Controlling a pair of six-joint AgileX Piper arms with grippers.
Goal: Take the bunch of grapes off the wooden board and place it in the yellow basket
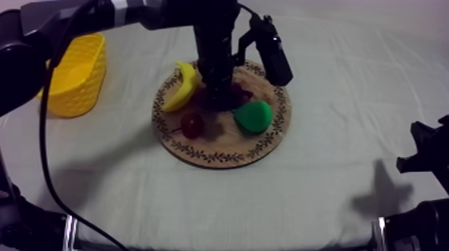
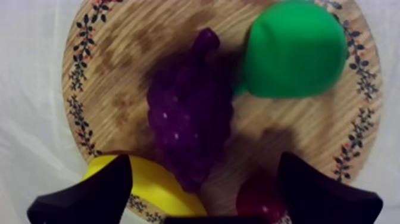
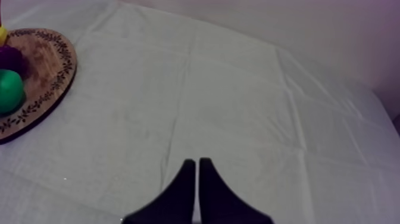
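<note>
Wood grain and a dark leaf pattern round the rim mark the wooden board [image 1: 220, 157] in the top view, round and flat, mid-table on the creased grey-white cloth [image 1: 321, 193]. On it sit a curved banana [image 1: 182, 87] at the edge nearest the yellow basket [image 1: 77, 77], a smooth green pear [image 1: 252, 115] at the opposite side, and a small red fruit [image 1: 192, 124] toward the near rim. The left arm [image 1: 133, 13] comes in from the upper left and stands over the board's middle. There the left gripper [image 1: 219, 99] is above the bunch of grapes [image 1: 244, 91], whose dark purple edge peeps out beside it. The ribbed basket stands apart from the board, with bare cloth between. The right gripper [image 1: 427, 150] sits low at the table's right edge, with broad bare cloth between it and the board.

The left wrist view gives the bunch whole, where the arm covers most of it from above. It is knobbly and tapering, lying on the board's middle with the pear close against its side. The black fingers [image 2: 83, 196] are spread wide, one over the banana and one over the small red fruit. The bunch's narrow end lies between them, and nothing is gripped.

The right wrist view has that gripper's fingers pressed together in a narrow wedge over bare cloth, holding nothing, well apart from the board's rim.
</note>
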